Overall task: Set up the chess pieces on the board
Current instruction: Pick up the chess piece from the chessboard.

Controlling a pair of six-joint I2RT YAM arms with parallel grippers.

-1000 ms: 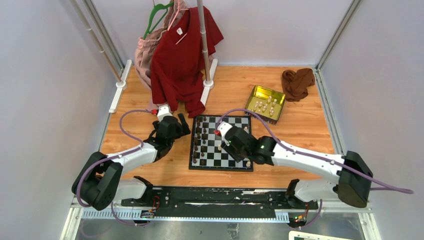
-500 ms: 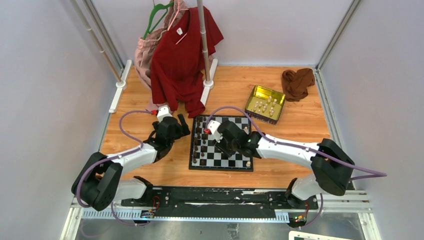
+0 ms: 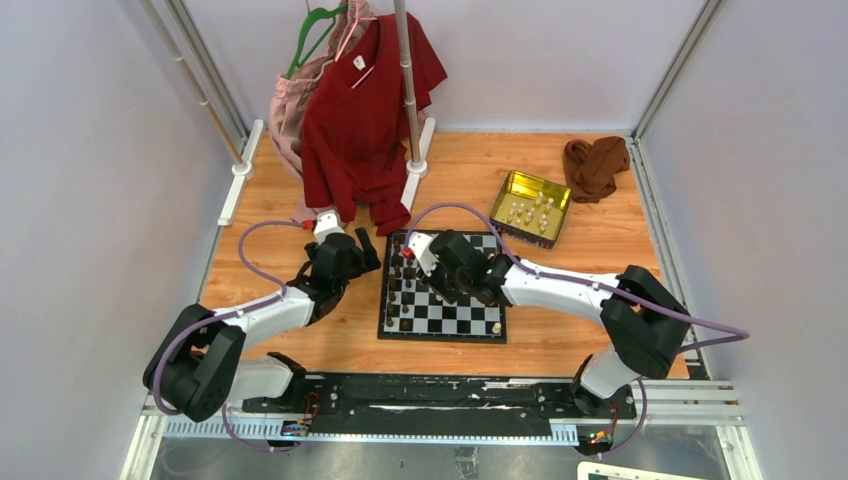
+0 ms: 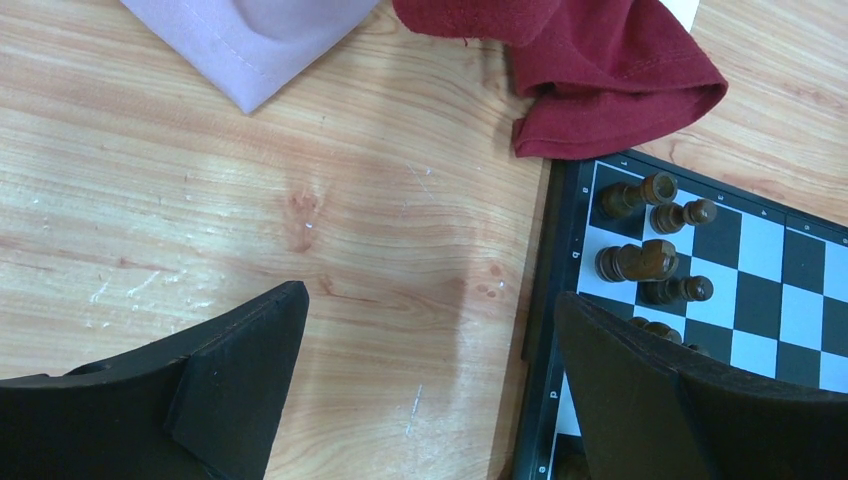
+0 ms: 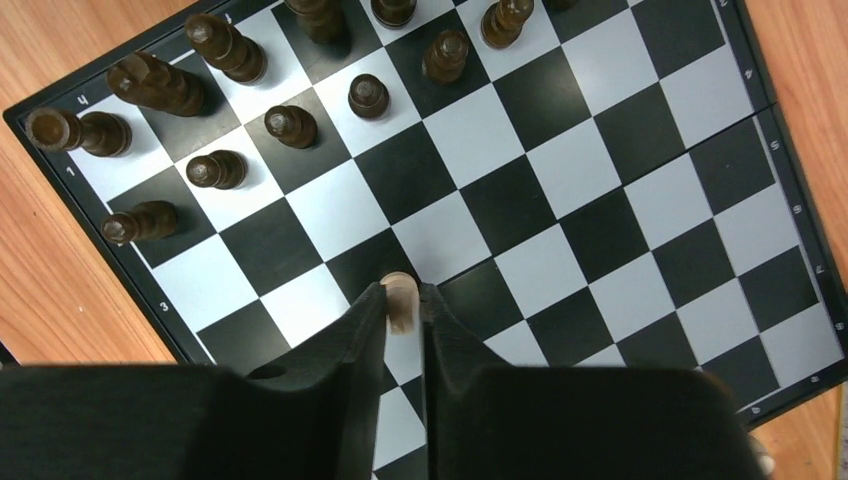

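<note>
board centre was covered by the right gripper. dark pieces crowded its left edge, red shirt hem just beside the far-left corner. right gripper, pinching a cream piece, hung over squares beside them; left gripper gaped off-board over table.

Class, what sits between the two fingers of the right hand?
A small light chess piece, over the board. The right wrist view shows it in the right hand.
</note>
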